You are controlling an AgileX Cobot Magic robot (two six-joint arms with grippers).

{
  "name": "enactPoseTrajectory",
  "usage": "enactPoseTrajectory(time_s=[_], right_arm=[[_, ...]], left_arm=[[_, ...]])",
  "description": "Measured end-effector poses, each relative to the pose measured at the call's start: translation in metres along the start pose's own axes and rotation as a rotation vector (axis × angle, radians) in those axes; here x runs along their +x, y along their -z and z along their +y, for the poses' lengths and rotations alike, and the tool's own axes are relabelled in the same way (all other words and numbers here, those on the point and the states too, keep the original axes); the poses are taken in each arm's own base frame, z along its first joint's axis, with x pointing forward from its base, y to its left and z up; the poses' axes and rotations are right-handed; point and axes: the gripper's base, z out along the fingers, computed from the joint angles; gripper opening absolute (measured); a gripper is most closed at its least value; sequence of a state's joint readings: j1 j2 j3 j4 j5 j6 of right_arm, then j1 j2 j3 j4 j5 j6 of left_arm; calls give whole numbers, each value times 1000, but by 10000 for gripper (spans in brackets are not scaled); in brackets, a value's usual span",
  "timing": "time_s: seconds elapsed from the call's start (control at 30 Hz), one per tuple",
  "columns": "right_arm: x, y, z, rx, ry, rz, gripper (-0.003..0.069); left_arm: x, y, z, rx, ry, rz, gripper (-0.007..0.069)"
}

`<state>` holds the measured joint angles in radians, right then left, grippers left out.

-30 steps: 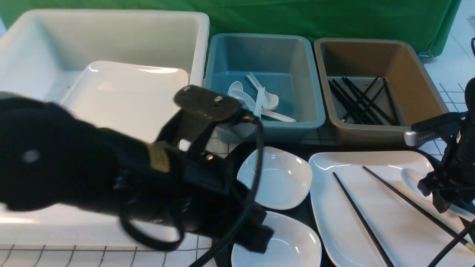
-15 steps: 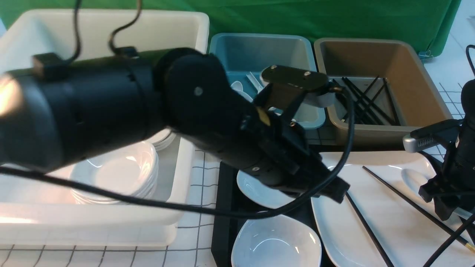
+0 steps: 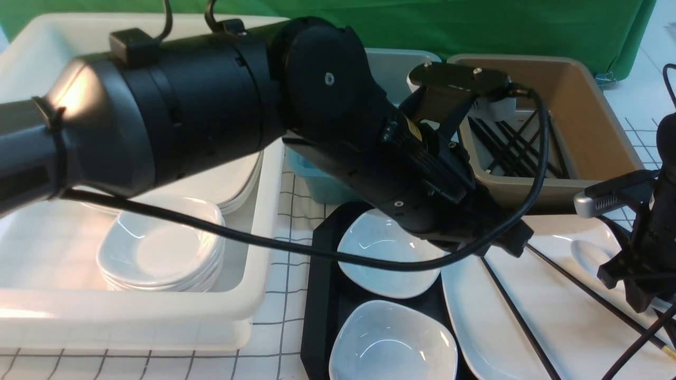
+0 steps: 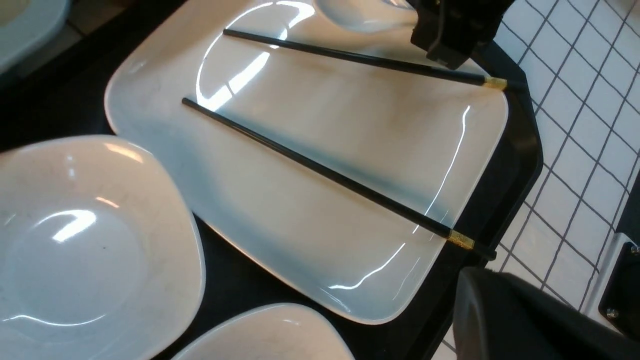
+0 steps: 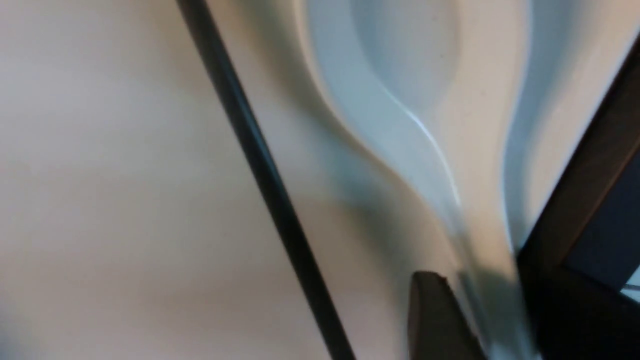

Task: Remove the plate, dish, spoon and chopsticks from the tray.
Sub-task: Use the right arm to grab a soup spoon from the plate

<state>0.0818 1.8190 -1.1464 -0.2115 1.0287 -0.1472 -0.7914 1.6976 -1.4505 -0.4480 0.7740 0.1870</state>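
Observation:
The black tray [image 3: 317,295] carries two small white dishes [image 3: 388,253] [image 3: 391,343] and the large white plate [image 3: 554,322]. Two black chopsticks [image 3: 515,311] [image 3: 591,295] lie apart on the plate; the left wrist view shows their gold ends [image 4: 460,240] over its rim. The white spoon [image 3: 589,253] rests at the plate's right side. My right gripper [image 3: 641,298] stands low over the spoon's handle [image 5: 480,280], with its fingers closing around it. My left gripper [image 3: 520,244] is shut and empty, hovering above the plate's far left corner.
A big white tub [image 3: 253,295] at the left holds stacked plates and small dishes [image 3: 158,248]. Behind the tray sit a blue tub [image 3: 317,184], mostly hidden by my left arm, and a brown tub [image 3: 597,126] with several black chopsticks.
My left arm has swung from over the white tub rightward across the tray to the plate. The right gripper's jaws have narrowed around the spoon handle; that arm has stayed in place.

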Motion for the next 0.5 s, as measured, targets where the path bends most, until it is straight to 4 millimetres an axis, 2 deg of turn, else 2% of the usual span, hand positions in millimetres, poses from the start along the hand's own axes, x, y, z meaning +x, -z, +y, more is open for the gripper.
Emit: enactPoseTrajectory(time_s=[0.3,0.5], right_arm=[[1,0,0,-5,13,9,51],[1,5,0,-11,5,2,36]], left_arm=[[1,0,0,-1,-3,11,-3],[1,0,0,-1,-4,11,-3]])
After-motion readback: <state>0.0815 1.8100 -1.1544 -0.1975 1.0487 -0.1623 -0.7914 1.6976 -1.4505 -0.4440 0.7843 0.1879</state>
